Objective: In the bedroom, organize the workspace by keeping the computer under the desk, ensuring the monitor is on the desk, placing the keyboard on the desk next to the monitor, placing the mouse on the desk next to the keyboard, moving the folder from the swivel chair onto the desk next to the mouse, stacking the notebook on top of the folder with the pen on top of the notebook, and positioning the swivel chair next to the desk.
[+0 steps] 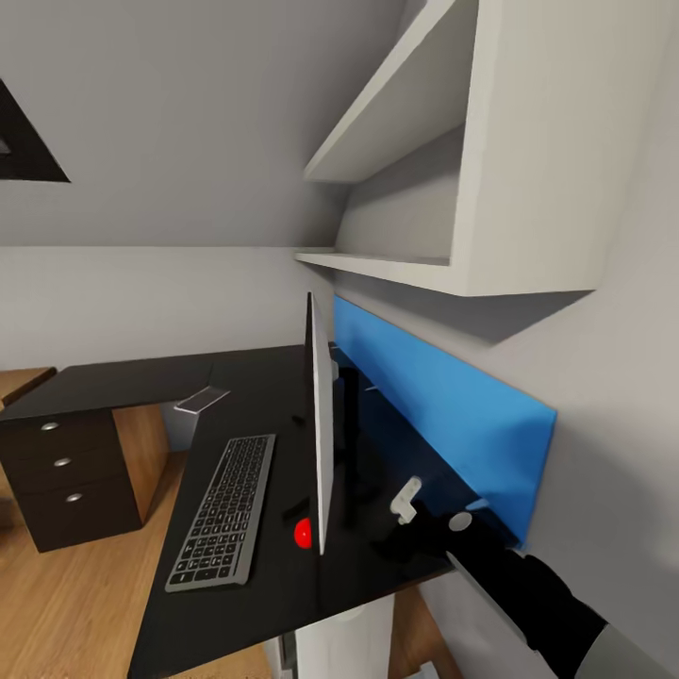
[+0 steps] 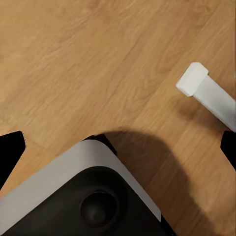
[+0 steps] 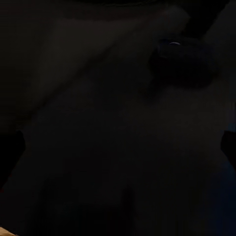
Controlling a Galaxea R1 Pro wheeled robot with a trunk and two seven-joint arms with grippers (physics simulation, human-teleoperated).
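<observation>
On the black desk [image 1: 113,387], the drawers with round knobs sit at the far left. Next comes the keyboard [image 1: 224,512], lying flat in front of the monitor [image 1: 319,424]. The monitor stands upright, seen from its thin side, with a red dot low down. Behind it reaches the right arm [image 1: 538,585], near the blue wall panel [image 1: 443,405]. I cannot tell if its fingers are spread or pressed together. The left wrist view looks down at the wooden floor [image 2: 73,59] and a white leg [image 2: 206,93]; its fingertips sit at the picture's edges, well apart.

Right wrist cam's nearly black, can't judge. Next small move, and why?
Probably ease the right gripper toward the dark rounded shape, possibly the mouse: the arm reaches behind the monitor, and the mouse belongs beside the keyboard in front.
</observation>
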